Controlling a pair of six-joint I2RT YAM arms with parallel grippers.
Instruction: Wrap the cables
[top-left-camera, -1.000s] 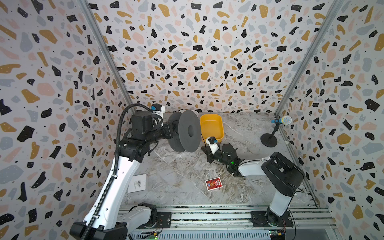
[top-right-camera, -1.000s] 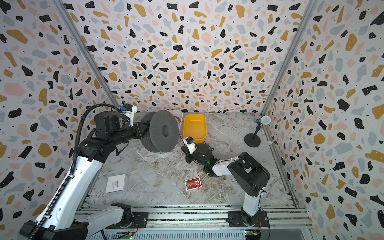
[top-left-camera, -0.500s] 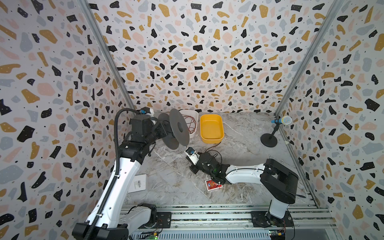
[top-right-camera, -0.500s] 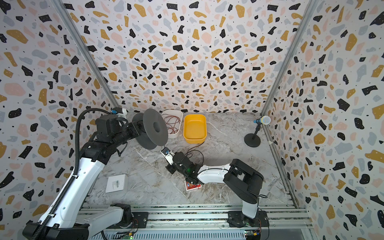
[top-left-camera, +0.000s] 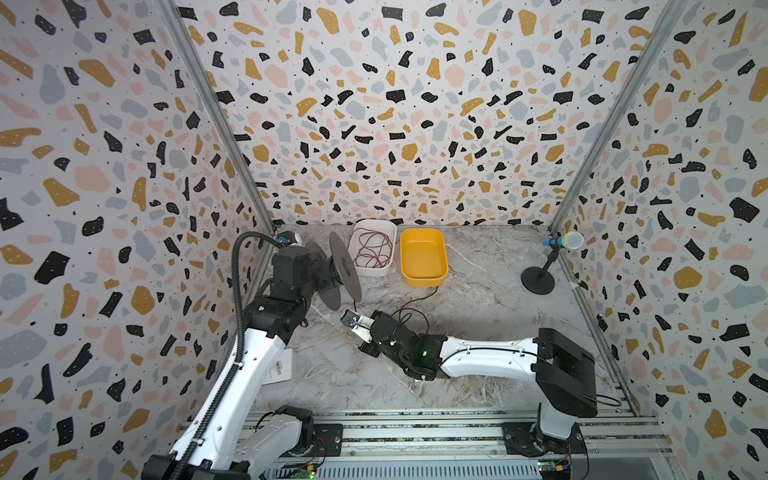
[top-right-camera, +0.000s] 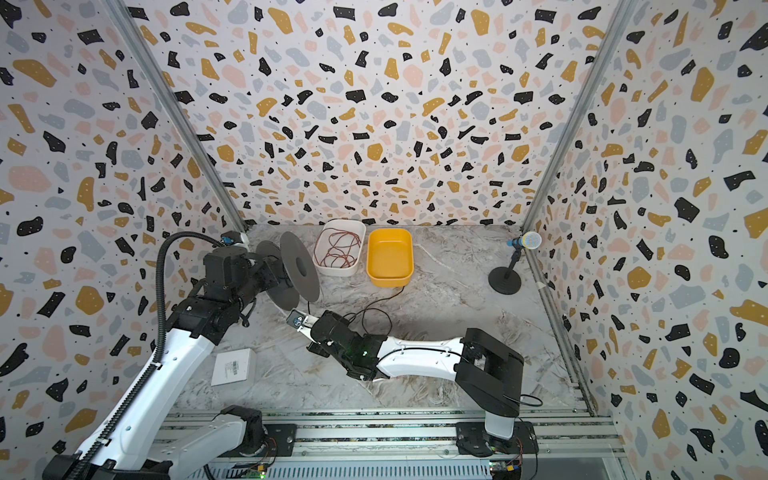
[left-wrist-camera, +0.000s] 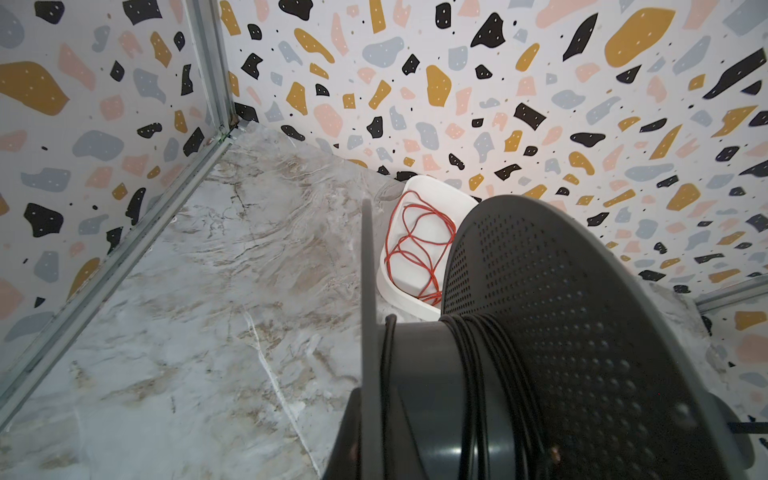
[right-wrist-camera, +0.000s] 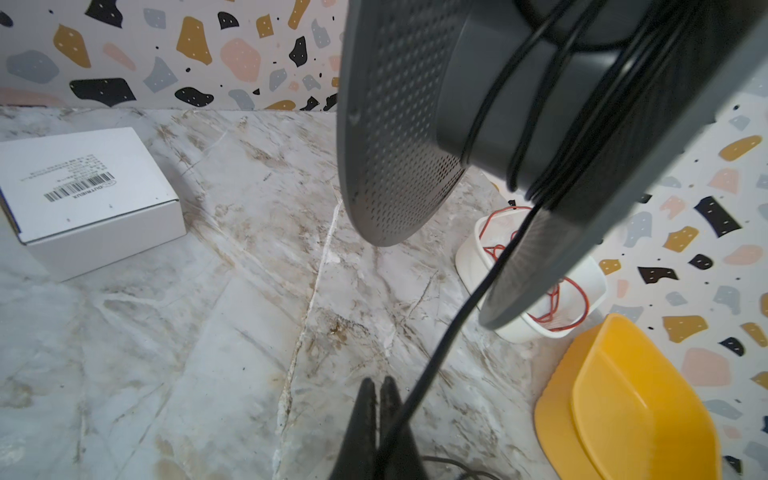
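The cables are one thin black cord (top-left-camera: 409, 311) (top-right-camera: 376, 309). It trails from the yellow tub (top-left-camera: 423, 259) across the floor, and several turns lie on the hub of a dark grey spool (left-wrist-camera: 469, 365). My left gripper (top-left-camera: 322, 270) (left-wrist-camera: 372, 449) is shut on a flange of the spool (top-left-camera: 345, 266) (top-right-camera: 297, 266) and holds it above the floor. My right gripper (top-left-camera: 365, 347) (right-wrist-camera: 378, 380) sits low, just below and in front of the spool. It is shut on the cord (right-wrist-camera: 457, 316), which runs taut up to the hub.
A white tub (top-left-camera: 372, 253) holding reddish wire stands left of the yellow tub at the back wall. A white box (top-left-camera: 280, 365) (right-wrist-camera: 83, 187) lies front left. A microphone on a round stand (top-left-camera: 540, 274) is at the right wall.
My right gripper has swept left from beside the yellow tub to under the spool, drawing the cord along. The left arm pulled the spool left and down, and turned it more edge-on.
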